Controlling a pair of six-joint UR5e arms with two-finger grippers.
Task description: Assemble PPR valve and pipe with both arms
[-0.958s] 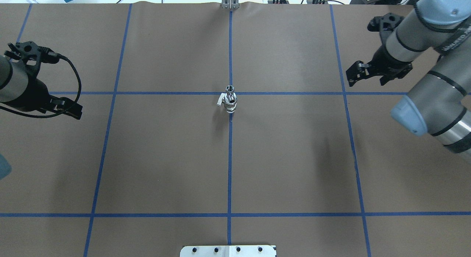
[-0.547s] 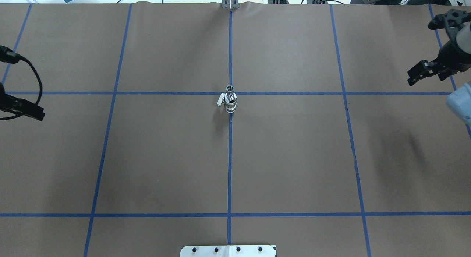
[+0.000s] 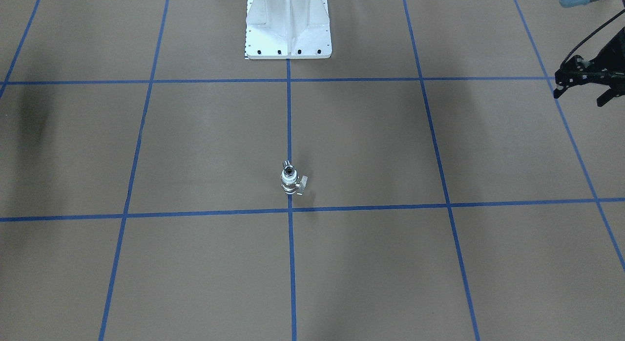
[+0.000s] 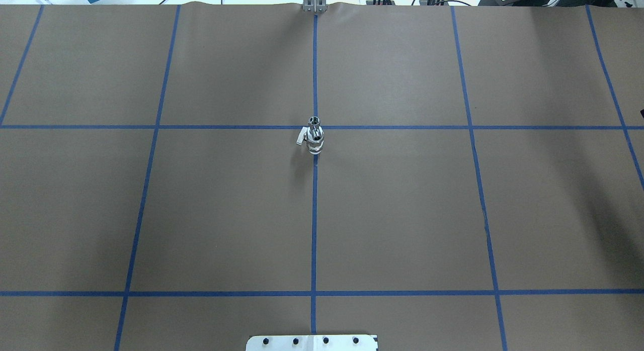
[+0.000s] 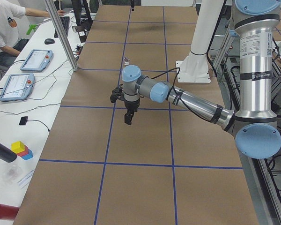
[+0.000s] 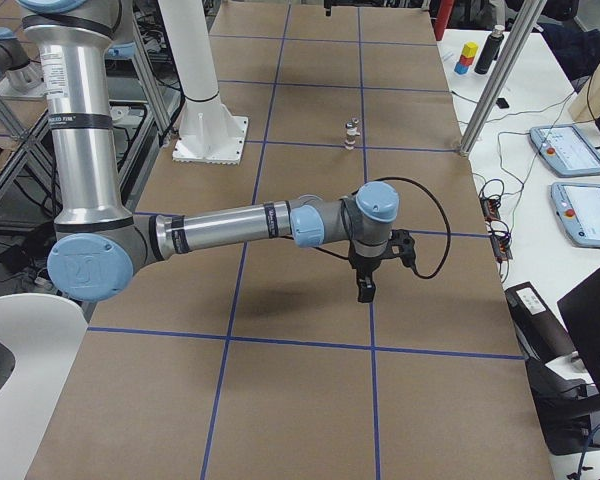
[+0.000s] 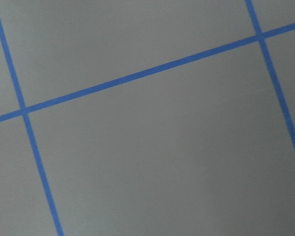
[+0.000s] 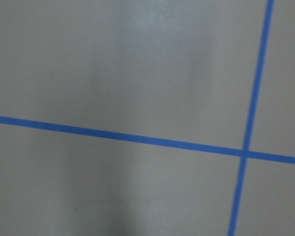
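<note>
The PPR valve point(image 4: 315, 146) stands upright at the table's centre on the blue tape cross, its white handle to the left. The pipe point(image 4: 314, 121) sticks up out of its top, hollow end showing. Both also show in the front-facing view point(image 3: 289, 180), untouched. My left gripper point(image 3: 581, 95) hangs far off toward my left end of the table, open and empty. My right gripper point(image 6: 365, 288) hangs over the paper near my right end of the table. I cannot tell whether it is open. Both wrist views show only brown paper and blue tape.
The white pedestal base point(image 3: 288, 28) stands at my edge of the table. A metal post point(image 4: 314, 1) stands at the far edge. Side tables hold tablets point(image 6: 570, 150) and coloured blocks point(image 5: 21, 149). A seated person point(image 5: 4, 28) is beside the far edge.
Both arms have swung outward, the left one to the left and the right one to the right, and have left the overhead view. The valve and pipe have not moved.
</note>
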